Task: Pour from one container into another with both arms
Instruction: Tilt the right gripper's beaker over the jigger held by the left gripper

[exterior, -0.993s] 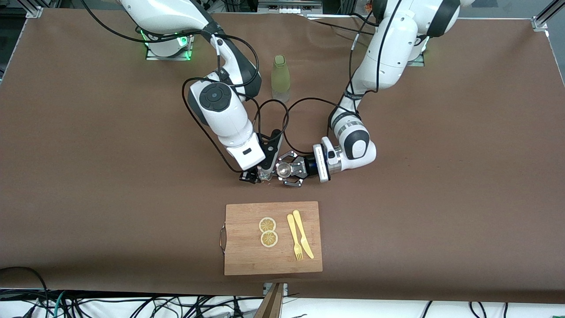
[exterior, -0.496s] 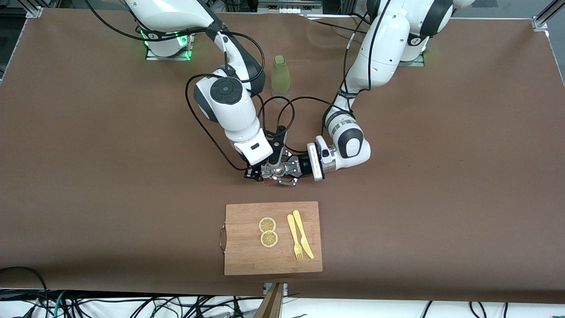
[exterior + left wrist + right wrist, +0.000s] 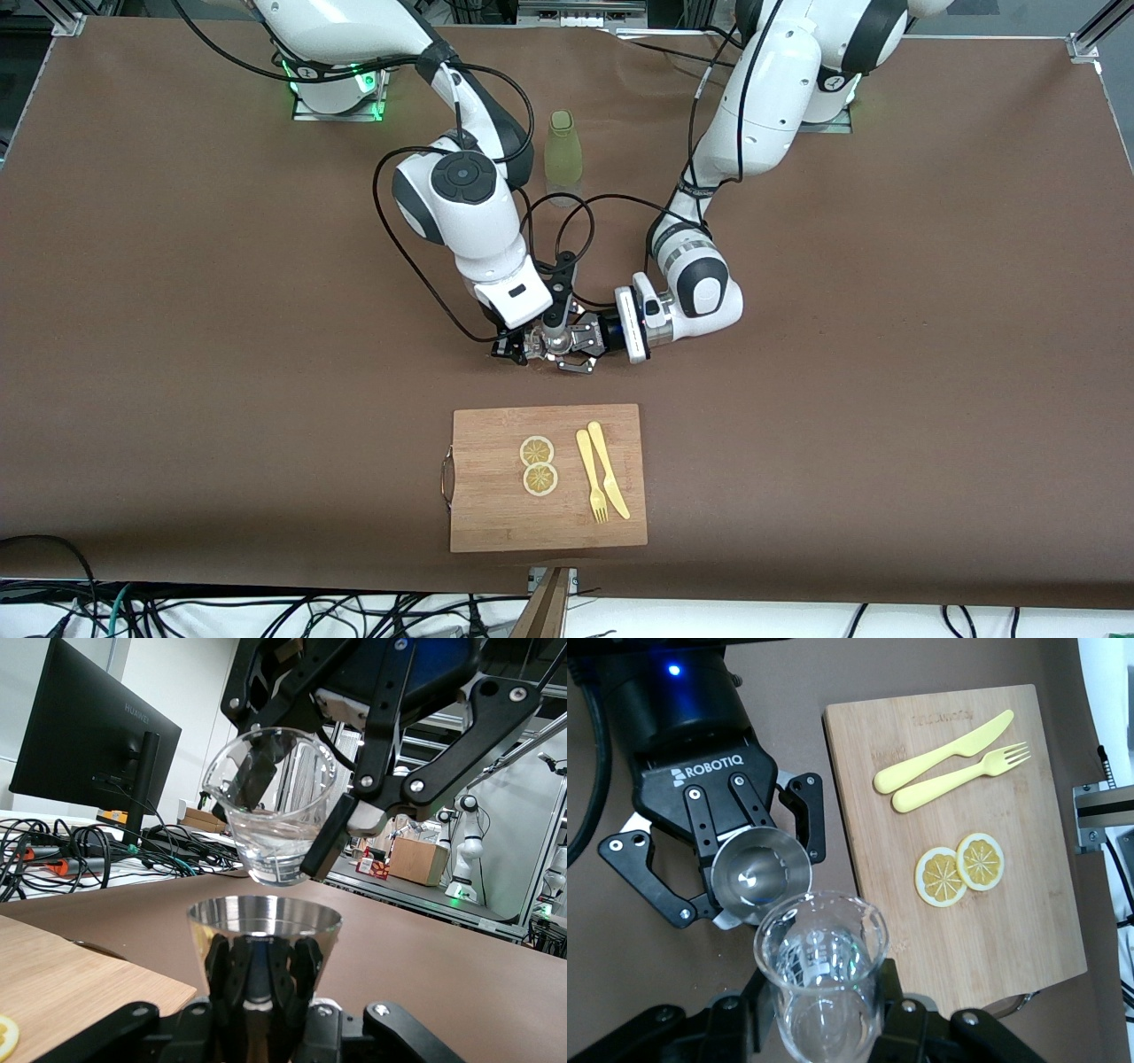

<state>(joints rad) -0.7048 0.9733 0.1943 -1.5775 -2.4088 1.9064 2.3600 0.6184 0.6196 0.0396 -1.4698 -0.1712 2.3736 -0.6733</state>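
Centre of the front frame: both pincers meet over the brown worktop point(image 3: 842, 354), just above the board in that frame. The left pincer point(image 3: 576, 347), on the arm whose base sits at upper right of the front frame, is clenched around a small polished metal cup point(image 3: 760, 879), mouth up; in the left wrist frame the metal cup point(image 3: 263, 970) fills lower centre with the pincer's black fingers point(image 3: 232, 970) against its wall. The right pincer point(image 3: 523, 346), on the arm from the upper-left base, grasps a clear glass beaker with a pouring lip point(image 3: 276, 806). In the left wrist frame the beaker hangs directly above the cup's rim, slightly tilted, a little clear liquid in its bottom, and apart from the cup. In the right wrist frame the beaker point(image 3: 821, 979) sits at lower centre, the cup just above and left of it. Lower centre of the front frame: a rectangular bamboo cutting board with a metal handle point(image 3: 496, 514), carrying two lemon slices point(image 3: 538, 465) touching each other and a yellow plastic knife point(image 3: 609, 470) and fork point(image 3: 592, 477) side by side. Upper centre of the front frame: a tall pale-green bottle point(image 3: 563, 155), upright, between the two arms.
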